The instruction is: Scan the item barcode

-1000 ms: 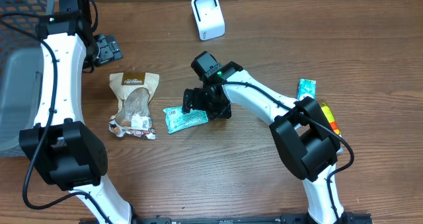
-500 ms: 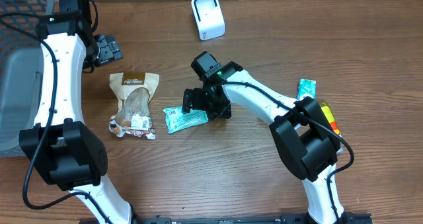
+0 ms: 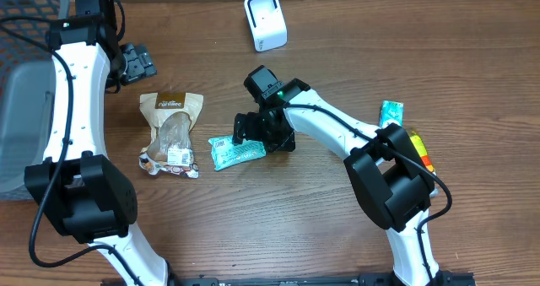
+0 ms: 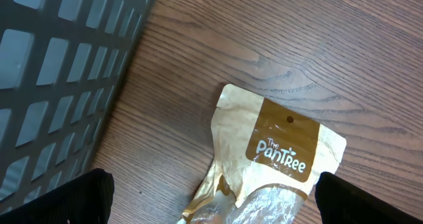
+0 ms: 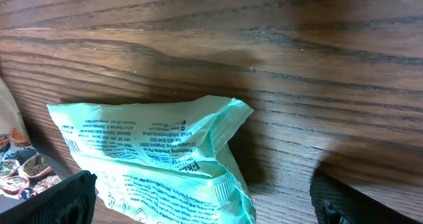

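Sitting far left: grey mesh basket (image 3: pixel 21 109) at 9 o'clock of the table (image 3: pixel 337 244), partly cut off by the frame edge.
Left gripper: (image 3: pixel 139 64) at 10 o'clock, just beside the basket; fingers spread wide, nothing between them. Its wrist view looks down on the basket wall (image 4: pixel 59 72) and the pouch top.
Tan pouch: (image 3: pixel 171 130) lying flat at 6 o'clock of the left gripper, "The PanTree" label (image 4: pixel 284 151) toward 12 o'clock, clear window and printed end toward 6.
Mint packet: (image 3: pixel 236 151) flat on the wood near table centre, at 3 o'clock of the tan pouch and apart from it; long axis roughly 9 to 3, small print facing up (image 5: pixel 152 158).
Right gripper: (image 3: pixel 245 130) over the mint packet's 12 o'clock edge, jaws apart; packet's crimped end sits low between the fingertips in the wrist view, contact cannot be told.
Scanner: white stand (image 3: pixel 265 20) at 12 o'clock, well apart from the mint packet.
Green sachet: (image 3: pixel 391 113) at 3 o'clock, beside the right arm.
Yellow-orange item: (image 3: pixel 419 148) at 4 o'clock, half hidden by the arm.
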{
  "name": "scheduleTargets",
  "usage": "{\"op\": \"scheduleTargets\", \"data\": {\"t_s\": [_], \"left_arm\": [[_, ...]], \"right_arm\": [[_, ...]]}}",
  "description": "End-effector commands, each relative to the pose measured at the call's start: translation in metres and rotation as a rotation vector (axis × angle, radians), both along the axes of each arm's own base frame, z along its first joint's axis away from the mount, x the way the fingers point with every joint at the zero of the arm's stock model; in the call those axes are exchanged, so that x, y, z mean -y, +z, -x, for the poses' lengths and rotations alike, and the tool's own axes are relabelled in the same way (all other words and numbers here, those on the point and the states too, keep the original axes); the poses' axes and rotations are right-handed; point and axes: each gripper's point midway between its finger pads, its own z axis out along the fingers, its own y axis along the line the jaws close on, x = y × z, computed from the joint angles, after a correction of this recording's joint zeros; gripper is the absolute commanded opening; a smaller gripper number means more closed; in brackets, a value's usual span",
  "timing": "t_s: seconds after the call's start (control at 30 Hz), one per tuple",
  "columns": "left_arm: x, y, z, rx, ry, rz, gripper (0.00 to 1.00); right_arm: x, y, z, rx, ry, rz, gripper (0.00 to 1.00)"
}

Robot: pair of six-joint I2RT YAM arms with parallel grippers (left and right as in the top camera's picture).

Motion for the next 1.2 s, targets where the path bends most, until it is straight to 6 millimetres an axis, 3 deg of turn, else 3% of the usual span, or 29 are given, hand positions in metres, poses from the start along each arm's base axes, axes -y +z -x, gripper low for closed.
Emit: {"op": "scheduleTargets", "data": {"t_s": [0.0, 0.83, 1.17], "left_arm": [[0.003, 0.009, 0.0, 0.022, -0.003, -0.004, 1.0], [0.003, 0.009, 0.0, 0.021, -0.003, -0.005, 1.0], [0.003, 0.009, 0.0, 0.021, -0.003, -0.005, 1.0]], "right_arm": [[-0.003, 0.001, 0.003, -0.004, 0.001, -0.009, 1.0], [-0.003, 0.001, 0.003, -0.004, 0.001, -0.009, 1.0], [-0.008, 0.003, -0.01, 0.052, -0.003, -0.03, 1.0]]}}
